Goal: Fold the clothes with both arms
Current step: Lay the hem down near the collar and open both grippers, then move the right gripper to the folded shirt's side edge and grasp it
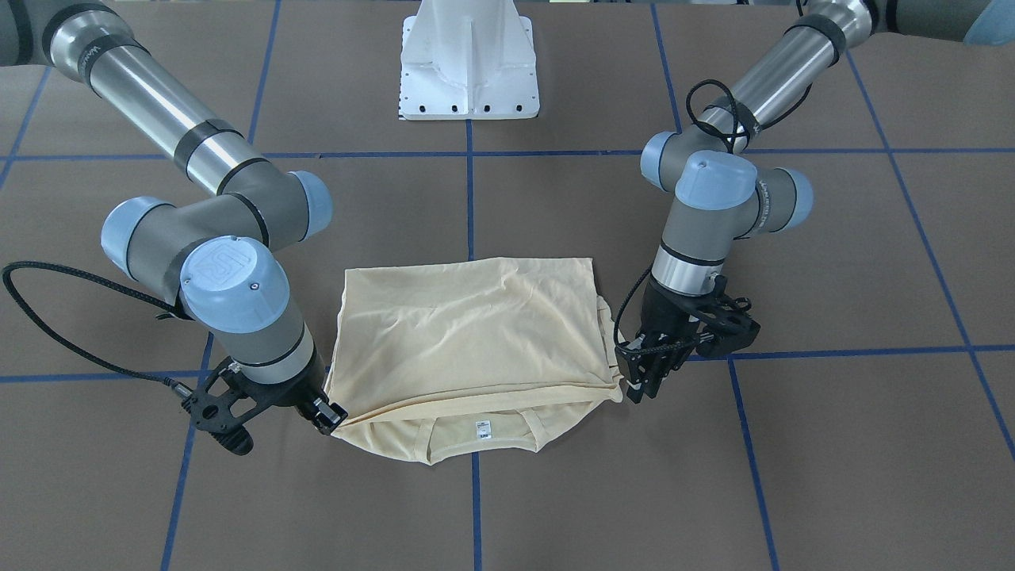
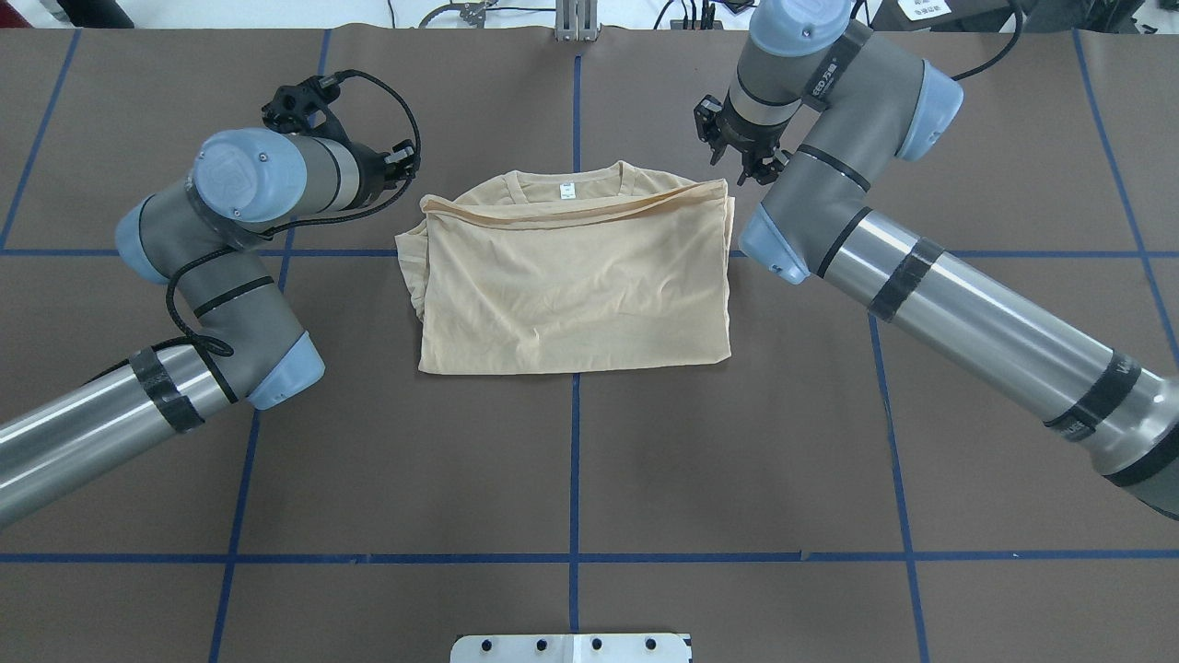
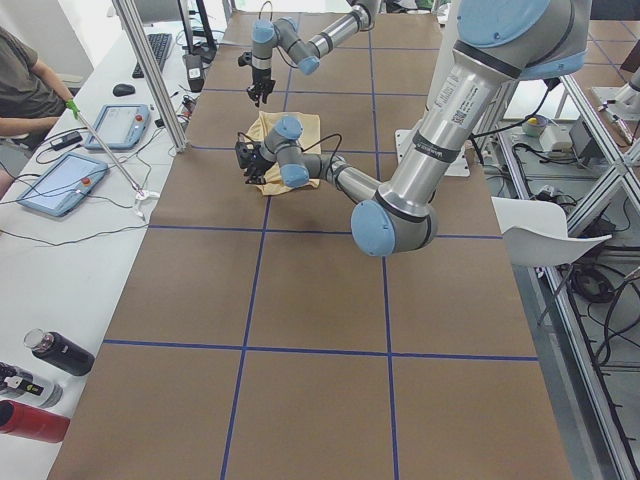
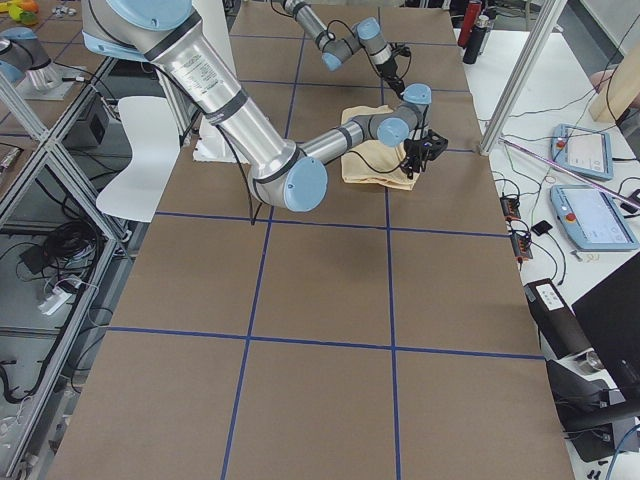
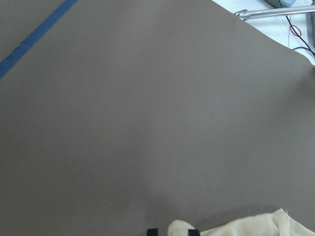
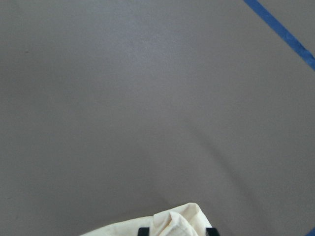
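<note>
Both sets of jaws are opening and have let go of the cloth: the left gripper [image 1: 637, 388] is at one end of the shirt's [image 1: 468, 333] turned-over edge and the right gripper [image 1: 328, 418] is at the other, each wrist camera showing a cream tuft between black fingertips [image 5: 153, 231]. I read this as the close of the half-fold, the hem [image 1: 476, 394] carried over the body and laid just short of the collar [image 1: 484, 449].

The next move, as I judge it, calls for both grippers to lift straight up, so the thin cloth does not drag back with them.

The shirt lies flat on the brown table [image 1: 793, 476], astride the centre blue tape line [image 1: 476, 507], between the two grippers and well out from the white pedestal [image 1: 468, 63]. It is pale cream-yellow, softly creased, a rough rectangle. The ribbed collar and its small white label [image 1: 483, 429] peep out past the hem. No print shows. On the left arm's side some under-layers [image 1: 609, 325] bunch out beyond the top layer.
</note>
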`<state>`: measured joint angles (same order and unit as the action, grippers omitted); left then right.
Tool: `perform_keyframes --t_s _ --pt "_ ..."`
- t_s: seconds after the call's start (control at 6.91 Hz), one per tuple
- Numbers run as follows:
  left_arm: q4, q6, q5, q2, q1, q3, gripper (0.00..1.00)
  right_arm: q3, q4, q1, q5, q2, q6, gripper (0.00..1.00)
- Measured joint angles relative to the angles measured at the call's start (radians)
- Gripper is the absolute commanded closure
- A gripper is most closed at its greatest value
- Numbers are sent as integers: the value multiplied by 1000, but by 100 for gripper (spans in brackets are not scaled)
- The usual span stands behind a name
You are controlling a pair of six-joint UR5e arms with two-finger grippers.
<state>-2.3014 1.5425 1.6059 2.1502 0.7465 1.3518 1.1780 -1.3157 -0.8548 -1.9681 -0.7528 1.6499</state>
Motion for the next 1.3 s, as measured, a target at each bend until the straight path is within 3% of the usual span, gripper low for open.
perform_keyframes --t_s 0.14,0.43,0.87,1.3 --pt "-2 -12 13 0 14 10 63 24 1 -7 -4 -8 6 17" --pt "1 -19 78 -22 37 77 62 216 3 28 8 -138 54 15" --pt "8 -20 105 -95 46 194 57 506 4 171 165 -332 269 16" --pt "8 -18 99 -126 48 241 56 610 3 273 250 -431 379 16"
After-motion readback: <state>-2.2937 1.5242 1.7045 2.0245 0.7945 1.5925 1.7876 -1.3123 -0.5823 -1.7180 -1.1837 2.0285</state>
